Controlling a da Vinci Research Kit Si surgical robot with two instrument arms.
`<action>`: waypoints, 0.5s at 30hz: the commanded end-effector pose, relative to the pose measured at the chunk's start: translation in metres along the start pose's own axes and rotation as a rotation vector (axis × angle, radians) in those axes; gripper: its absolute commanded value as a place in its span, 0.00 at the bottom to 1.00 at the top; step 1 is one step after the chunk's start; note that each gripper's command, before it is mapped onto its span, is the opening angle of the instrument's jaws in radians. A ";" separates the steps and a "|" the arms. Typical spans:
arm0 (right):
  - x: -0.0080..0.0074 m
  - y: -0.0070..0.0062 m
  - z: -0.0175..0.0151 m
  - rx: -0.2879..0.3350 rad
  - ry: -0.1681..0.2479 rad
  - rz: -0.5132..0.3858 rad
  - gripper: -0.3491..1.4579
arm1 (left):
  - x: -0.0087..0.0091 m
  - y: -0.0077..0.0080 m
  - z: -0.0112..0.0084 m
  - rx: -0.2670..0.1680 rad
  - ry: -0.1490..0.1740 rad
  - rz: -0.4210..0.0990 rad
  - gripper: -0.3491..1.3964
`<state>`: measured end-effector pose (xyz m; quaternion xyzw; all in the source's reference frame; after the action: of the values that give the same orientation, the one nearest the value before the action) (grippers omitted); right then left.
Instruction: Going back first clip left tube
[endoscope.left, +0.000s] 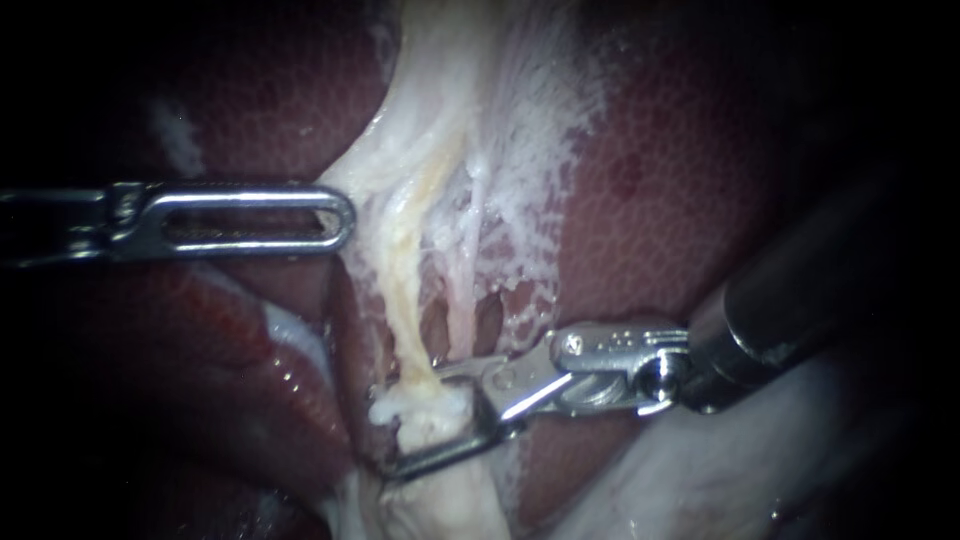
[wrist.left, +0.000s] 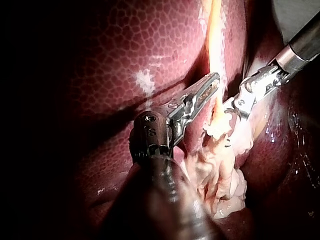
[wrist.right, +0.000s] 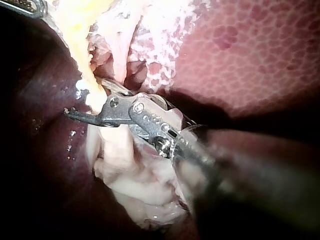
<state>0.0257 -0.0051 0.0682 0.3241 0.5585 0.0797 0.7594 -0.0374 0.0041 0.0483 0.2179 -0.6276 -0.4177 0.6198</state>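
Observation:
The left tube (endoscope.left: 405, 300) is a yellowish strand that runs down from the white tissue (endoscope.left: 440, 130) to a pale lump. My right instrument (endoscope.left: 412, 422) comes in from the right with its jaws open and straddling that lump, one jaw above and one below. I see no separate clip on the tube. In the right wrist view its jaws (wrist.right: 87, 100) cross the same strand (wrist.right: 92, 95). My left instrument (endoscope.left: 345, 220) lies level, its slotted jaws shut on the white tissue's edge, which is tented towards them. In the left wrist view its jaws (wrist.left: 212, 80) lie beside the tube (wrist.left: 216, 45).
A thinner pinkish tube (endoscope.left: 462, 300) runs just right of the yellowish one, with small holes in the tissue between them. Dark red liver (endoscope.left: 660, 200) surrounds the field on both sides. Pale, wet tissue (endoscope.left: 720, 480) lies under the right shaft.

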 end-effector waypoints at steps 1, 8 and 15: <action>0.0000 0.0000 0.0000 -0.005 0.001 -0.005 0.50 | -0.0001 0.0000 -0.0001 0.001 0.000 0.000 0.00; -0.0005 0.0001 -0.0007 -0.010 0.002 -0.017 0.51 | -0.0001 -0.0001 -0.0002 0.001 0.000 0.000 0.00; -0.0006 0.0000 -0.0012 -0.009 0.002 -0.017 0.52 | -0.0001 -0.0001 -0.0002 0.001 0.000 0.000 0.00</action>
<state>0.0244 -0.0049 0.0685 0.3142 0.5625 0.0755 0.7610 -0.0372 0.0040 0.0481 0.2181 -0.6278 -0.4175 0.6196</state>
